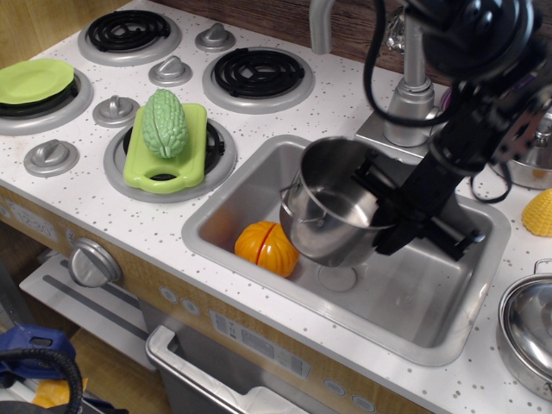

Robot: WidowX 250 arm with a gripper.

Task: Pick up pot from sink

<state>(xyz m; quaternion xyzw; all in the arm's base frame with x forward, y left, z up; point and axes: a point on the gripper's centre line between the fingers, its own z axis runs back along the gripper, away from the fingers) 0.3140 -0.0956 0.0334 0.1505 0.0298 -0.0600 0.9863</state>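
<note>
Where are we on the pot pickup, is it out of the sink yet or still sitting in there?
Grasp looks done: the claw is clamped on the right side of the pot. The lift is in hand: the pot hangs tilted, its base apparently clear of the sink floor, with the orange toy lying beside it below. Left: raise it fully above the rim; it is still over the basin.

Pot [332,216] hides gripper [379,211] tips; arm top cropped.

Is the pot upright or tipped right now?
Tipped: the pot hangs off the sink floor, mouth angled up-left, held by the tool.
</note>
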